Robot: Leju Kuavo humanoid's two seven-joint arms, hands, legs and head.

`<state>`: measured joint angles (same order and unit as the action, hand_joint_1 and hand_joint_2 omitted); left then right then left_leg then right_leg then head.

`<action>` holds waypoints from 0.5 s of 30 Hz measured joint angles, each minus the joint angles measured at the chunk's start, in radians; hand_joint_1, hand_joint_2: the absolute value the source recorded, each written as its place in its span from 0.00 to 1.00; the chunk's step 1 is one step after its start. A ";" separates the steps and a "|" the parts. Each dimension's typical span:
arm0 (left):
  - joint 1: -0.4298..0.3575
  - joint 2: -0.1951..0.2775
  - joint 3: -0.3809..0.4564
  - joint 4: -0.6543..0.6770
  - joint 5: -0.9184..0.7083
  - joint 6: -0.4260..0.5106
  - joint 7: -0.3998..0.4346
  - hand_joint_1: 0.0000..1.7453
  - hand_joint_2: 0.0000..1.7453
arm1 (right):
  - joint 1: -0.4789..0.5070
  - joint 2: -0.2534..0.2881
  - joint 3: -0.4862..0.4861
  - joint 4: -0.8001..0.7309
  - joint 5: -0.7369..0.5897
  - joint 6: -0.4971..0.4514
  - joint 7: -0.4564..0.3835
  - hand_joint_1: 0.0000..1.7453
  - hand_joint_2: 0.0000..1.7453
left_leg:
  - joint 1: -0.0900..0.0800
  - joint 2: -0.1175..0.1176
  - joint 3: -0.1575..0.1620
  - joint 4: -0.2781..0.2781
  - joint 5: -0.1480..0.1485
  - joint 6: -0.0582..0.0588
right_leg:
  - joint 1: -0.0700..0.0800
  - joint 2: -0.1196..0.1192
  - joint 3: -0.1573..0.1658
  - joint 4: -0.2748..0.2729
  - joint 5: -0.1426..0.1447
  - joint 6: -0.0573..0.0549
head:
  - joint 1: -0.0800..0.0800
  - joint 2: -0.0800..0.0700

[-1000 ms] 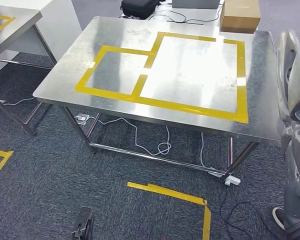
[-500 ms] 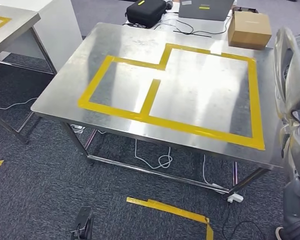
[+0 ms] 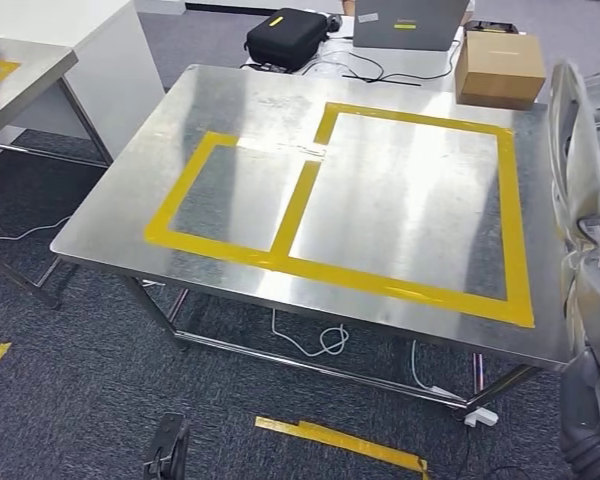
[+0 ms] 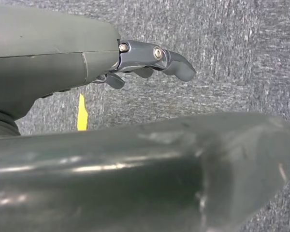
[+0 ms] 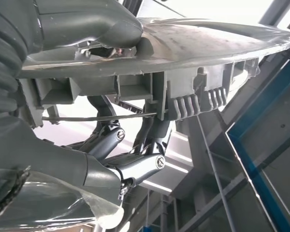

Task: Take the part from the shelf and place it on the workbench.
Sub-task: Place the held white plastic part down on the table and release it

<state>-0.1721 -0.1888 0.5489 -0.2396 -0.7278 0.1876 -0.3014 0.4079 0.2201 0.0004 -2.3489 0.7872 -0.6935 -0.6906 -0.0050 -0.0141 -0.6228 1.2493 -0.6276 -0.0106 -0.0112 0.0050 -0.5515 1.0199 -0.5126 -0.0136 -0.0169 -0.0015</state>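
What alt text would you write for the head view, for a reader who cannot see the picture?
A steel workbench marked with two adjoining yellow tape rectangles stands on grey carpet, with nothing inside them. At the right edge, the robot's right hand holds a large grey plastic part. Behind the bench are a black case and a cardboard box.

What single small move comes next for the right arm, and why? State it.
Probably hold the right hand still, keeping the part beside the workbench. The hand grips the grey part at the head view's right edge, still beside the bench rather than above it, and the large yellow-taped rectangle lies bare next to it. The left hand hangs over the carpet, holding nothing.
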 joint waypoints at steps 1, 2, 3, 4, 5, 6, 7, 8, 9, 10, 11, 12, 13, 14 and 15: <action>0.001 0.001 0.000 0.000 0.000 0.000 0.000 0.00 0.00 | 0.000 0.000 0.000 0.000 0.000 0.000 0.000 1.00 1.00 | 0.004 0.001 -0.030 0.034 -0.015 -0.004 | -0.001 0.001 0.004 0.000 -0.005 0.001 | 0.000 0.000; 0.003 0.001 0.000 0.000 0.000 0.000 0.000 0.00 0.00 | 0.001 0.000 0.000 0.001 0.000 0.000 0.000 1.00 1.00 | 0.008 0.001 -0.046 0.038 -0.012 -0.008 | -0.002 0.002 0.009 0.000 -0.011 0.002 | 0.000 0.000; 0.004 0.002 0.000 0.000 0.000 0.000 0.000 0.00 0.00 | 0.001 0.000 0.000 0.001 0.000 0.000 0.000 1.00 1.00 | 0.011 0.002 -0.045 0.007 0.016 -0.010 | -0.003 0.002 0.017 0.000 -0.017 0.005 | 0.000 0.000; 0.005 0.002 0.000 0.000 0.000 0.000 0.000 0.00 0.00 | 0.001 0.000 0.000 0.001 0.000 0.000 0.000 1.00 1.00 | 0.013 0.002 -0.032 -0.051 0.065 -0.011 | -0.004 0.002 0.026 0.000 -0.024 0.008 | 0.000 0.000; 0.005 0.003 0.000 0.000 0.000 0.000 0.000 0.00 0.00 | 0.000 0.000 0.000 0.001 0.000 0.000 0.000 1.00 1.00 | 0.014 0.003 -0.016 -0.111 0.113 -0.011 | -0.005 0.002 0.032 0.000 -0.031 0.012 | 0.000 0.000; 0.005 0.003 0.000 0.000 0.000 0.000 0.001 0.00 0.00 | 0.000 0.000 0.000 0.001 0.000 0.000 0.000 1.00 1.00 | 0.013 0.005 -0.005 -0.162 0.141 -0.009 | -0.005 0.002 0.037 0.000 -0.037 0.018 | 0.000 0.000; 0.005 0.004 0.000 0.000 0.000 0.000 0.001 0.00 0.00 | -0.001 0.000 0.000 0.002 0.000 0.000 0.000 1.00 1.00 | 0.010 0.006 0.001 -0.192 0.160 -0.003 | -0.005 0.002 0.038 0.000 -0.042 0.025 | 0.000 0.000; 0.006 0.004 0.000 0.000 0.000 0.000 0.001 0.00 0.00 | -0.001 0.000 0.000 0.002 0.000 0.000 0.000 1.00 1.00 | 0.007 0.006 0.001 -0.200 0.161 0.004 | -0.006 0.002 0.036 -0.002 -0.045 0.032 | 0.000 0.000; 0.006 0.005 0.000 0.000 0.000 0.000 0.002 0.00 0.00 | -0.002 0.000 0.000 0.003 -0.001 0.000 0.000 1.00 1.00 | 0.004 0.006 0.001 -0.203 0.158 0.012 | -0.006 0.003 0.037 -0.005 -0.048 0.039 | 0.000 0.000; 0.006 0.005 0.000 0.000 -0.001 0.001 0.002 0.00 0.00 | -0.002 0.000 0.000 0.003 -0.001 0.000 0.000 1.00 1.00 | 0.005 0.006 0.005 -0.206 0.165 0.020 | -0.008 0.002 0.038 -0.008 -0.051 0.046 | 0.001 0.000; 0.006 0.005 0.000 0.000 -0.002 0.001 0.002 0.00 0.00 | -0.002 0.000 0.000 0.003 -0.001 0.000 0.000 1.00 1.00 | 0.006 0.006 0.011 -0.213 0.167 0.027 | -0.009 0.001 0.037 -0.005 -0.058 0.051 | 0.002 0.000; 0.004 0.005 0.000 0.000 -0.003 0.001 0.002 0.00 0.00 | -0.003 0.000 0.000 0.003 -0.001 0.000 0.000 1.00 1.00 | 0.008 0.006 0.018 -0.220 0.167 0.034 | -0.009 0.000 0.029 0.016 -0.071 0.055 | 0.003 0.000; 0.003 0.004 0.000 0.000 -0.003 0.001 0.002 0.00 0.00 | -0.005 -0.001 0.000 0.003 -0.001 0.000 0.000 1.00 1.00 | 0.009 0.006 0.024 -0.224 0.166 0.040 | -0.010 -0.001 0.007 0.058 -0.092 0.058 | 0.004 0.000; 0.001 0.004 0.000 0.000 -0.004 0.001 0.002 0.00 0.00 | -0.006 -0.002 0.000 0.003 -0.001 0.000 0.000 1.00 1.00 | 0.009 0.006 0.028 -0.225 0.162 0.045 | -0.009 -0.002 -0.029 0.120 -0.118 0.060 | 0.005 0.000; 0.000 0.004 0.000 0.000 -0.004 0.000 0.002 0.00 0.00 | -0.007 -0.002 0.000 0.004 -0.001 0.000 0.000 1.00 1.00 | 0.008 0.008 0.030 -0.225 0.157 0.049 | -0.009 -0.002 -0.073 0.189 -0.141 0.062 | 0.005 0.000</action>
<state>-0.1719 -0.1853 0.5486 -0.2395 -0.7321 0.1880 -0.2998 0.4008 0.2176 0.0003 -2.3448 0.7865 -0.6939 -0.6910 0.0028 -0.0059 -0.5923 1.0239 -0.4702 0.0381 -0.0203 0.0030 -0.6241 1.2089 -0.6538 0.0481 -0.0119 -0.0015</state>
